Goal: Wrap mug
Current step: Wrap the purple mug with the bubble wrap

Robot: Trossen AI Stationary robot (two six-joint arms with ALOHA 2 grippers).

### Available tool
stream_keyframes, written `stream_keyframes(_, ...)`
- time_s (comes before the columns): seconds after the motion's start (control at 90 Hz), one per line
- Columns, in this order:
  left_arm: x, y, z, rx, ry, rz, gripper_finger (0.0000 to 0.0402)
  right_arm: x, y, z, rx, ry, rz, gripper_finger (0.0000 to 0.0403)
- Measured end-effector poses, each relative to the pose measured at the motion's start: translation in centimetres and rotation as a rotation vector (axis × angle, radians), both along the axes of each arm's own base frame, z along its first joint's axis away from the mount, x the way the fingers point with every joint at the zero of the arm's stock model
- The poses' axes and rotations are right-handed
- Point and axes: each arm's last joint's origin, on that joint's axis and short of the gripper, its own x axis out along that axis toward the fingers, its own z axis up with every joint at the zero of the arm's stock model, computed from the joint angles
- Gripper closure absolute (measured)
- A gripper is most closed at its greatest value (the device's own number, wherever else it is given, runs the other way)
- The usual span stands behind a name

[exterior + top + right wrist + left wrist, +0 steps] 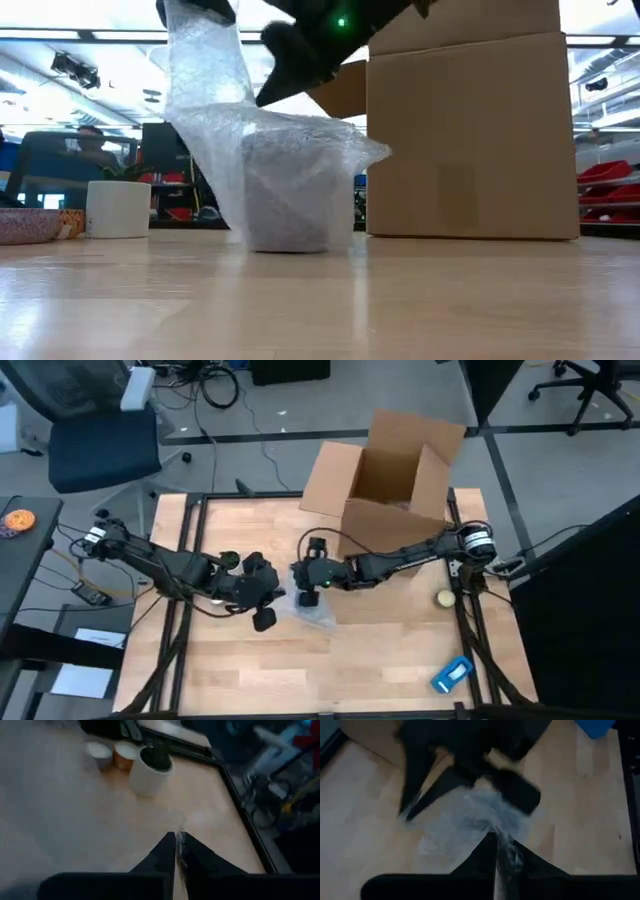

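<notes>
Mug (288, 195) under bubble wrap (215, 110), both jaws clamped on it, cardboard box (470, 130) beside.

The mug (290, 195) shows only as a grey shape through bubble wrap (215, 90).

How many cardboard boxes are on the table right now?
1. The open brown cardboard box stands at the table's far edge, beyond the right gripper and the bubble-wrapped mug. Nothing suggests another hidden behind it.
</notes>
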Motion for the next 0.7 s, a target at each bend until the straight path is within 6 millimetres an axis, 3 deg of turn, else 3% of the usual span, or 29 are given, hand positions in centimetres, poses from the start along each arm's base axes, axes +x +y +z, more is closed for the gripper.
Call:
stream_keyframes(0.3,0.2,-0.1,-0.1,0.001,-0.004,0.000,0.0402,0.6,-1.4,0.1,-0.058,-0.026,0.003,0.0403)
stream_keyframes(0.7,0.2,-0.1,0.0,0.002,-0.012,-0.014,0.0402,0.8,-1.5,0.6,-0.171,-0.020,0.073,0.0403)
